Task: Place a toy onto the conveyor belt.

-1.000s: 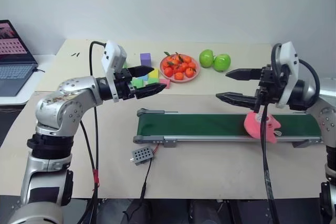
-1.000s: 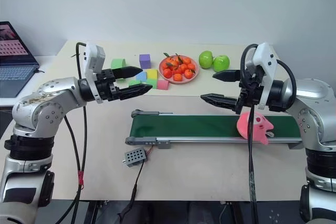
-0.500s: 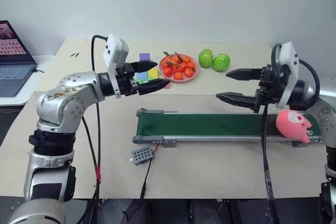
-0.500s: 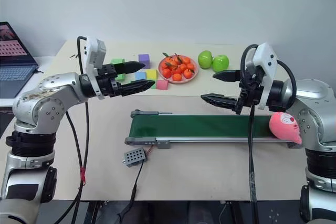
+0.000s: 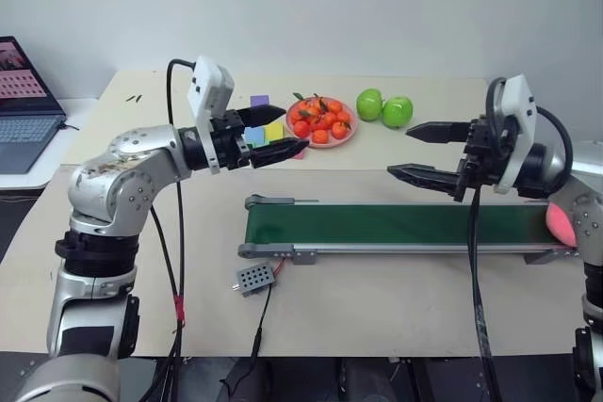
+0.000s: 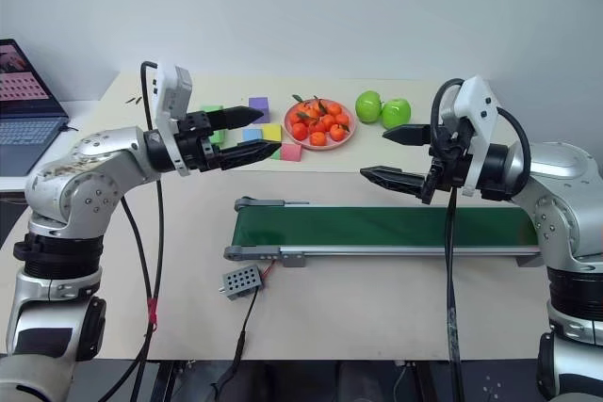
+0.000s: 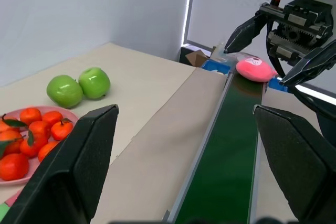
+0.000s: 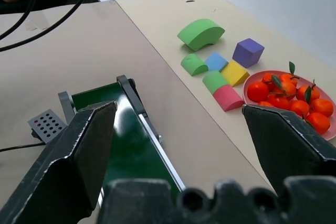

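Toy: the pink plush toy (image 7: 255,70) lies at the far right end of the belt, beside the right arm; in the left eye view only a pink edge (image 5: 559,223) peeks out past that arm.
Belt: the dark green belt (image 5: 377,224) lies along the table (image 5: 377,308); the rest of its length, from the toy to its left end, is bare.
Right end effector: the right end effector (image 5: 416,152) hangs above the right part of the belt, fingers spread wide, holding nothing and apart from the toy.
Left end effector: the left end effector (image 5: 279,134) is raised beyond the belt's left end, above the foam blocks (image 8: 220,74), fingers spread wide and empty.
Other things: a plate of small oranges (image 5: 321,120) and two green apples (image 5: 384,107) sit behind the belt; a small grey box on a cable (image 5: 256,277) lies in front of the belt's left end.
Progress: the toy is free of both end effectors and rests on the belt, so the placing looks done.
Left to do: little or nothing, as far as I can judge; whether the toy sits wholly on the belt or is tipping over its right end I cannot tell, since the right arm hides that spot in the head views.
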{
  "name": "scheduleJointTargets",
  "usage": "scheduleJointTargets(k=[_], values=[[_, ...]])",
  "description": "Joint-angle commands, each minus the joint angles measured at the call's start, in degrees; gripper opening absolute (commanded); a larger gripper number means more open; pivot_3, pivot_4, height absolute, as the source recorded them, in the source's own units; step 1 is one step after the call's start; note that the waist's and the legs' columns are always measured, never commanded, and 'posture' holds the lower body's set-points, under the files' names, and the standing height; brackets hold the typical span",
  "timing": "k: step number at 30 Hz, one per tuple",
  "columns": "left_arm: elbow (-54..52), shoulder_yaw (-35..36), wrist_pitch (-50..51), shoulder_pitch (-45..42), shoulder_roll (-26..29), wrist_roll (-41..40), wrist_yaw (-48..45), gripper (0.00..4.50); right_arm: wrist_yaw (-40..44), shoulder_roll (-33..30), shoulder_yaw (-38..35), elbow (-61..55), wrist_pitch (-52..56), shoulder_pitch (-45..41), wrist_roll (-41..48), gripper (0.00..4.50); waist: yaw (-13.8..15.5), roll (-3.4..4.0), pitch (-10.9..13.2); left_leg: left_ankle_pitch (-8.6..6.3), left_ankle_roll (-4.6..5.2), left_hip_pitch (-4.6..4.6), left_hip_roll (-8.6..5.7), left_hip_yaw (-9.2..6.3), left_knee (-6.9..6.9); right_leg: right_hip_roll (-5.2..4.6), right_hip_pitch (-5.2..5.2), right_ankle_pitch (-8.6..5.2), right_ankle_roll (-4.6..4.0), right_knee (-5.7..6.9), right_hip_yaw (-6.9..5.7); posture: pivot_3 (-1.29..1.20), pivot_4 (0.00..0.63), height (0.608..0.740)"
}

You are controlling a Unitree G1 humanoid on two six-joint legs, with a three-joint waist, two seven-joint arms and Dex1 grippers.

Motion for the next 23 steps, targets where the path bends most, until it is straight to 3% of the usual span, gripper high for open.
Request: scheduleJointTargets(k=[1, 23], values=[[-0.98, 0.55, -0.30, -1.80, 0.16, 0.71, -0.31, 4.38, -0.39, -0.10, -2.37, -0.86, -1.62, -0.25, 0.18, 4.50, -0.05, 0.00, 0.00, 0.00, 0.00, 0.00, 0.00, 0.00, 0.00, 0.00, 0.00, 0.00, 0.00, 0.00, 0.00, 0.00, 0.150, 0.738], [-0.22, -0.10, 0.28, -2.84, -0.06, 2.08, -2.29, 4.38, -1.02, 0.21, -2.25, -1.11, -1.90, 0.12, 0.21, 4.50, 0.00, 0.00, 0.00, 0.00, 0.00, 0.00, 0.00, 0.00, 0.00, 0.00, 0.00, 0.00, 0.00, 0.00, 0.00, 0.00, 0.150, 0.738]])
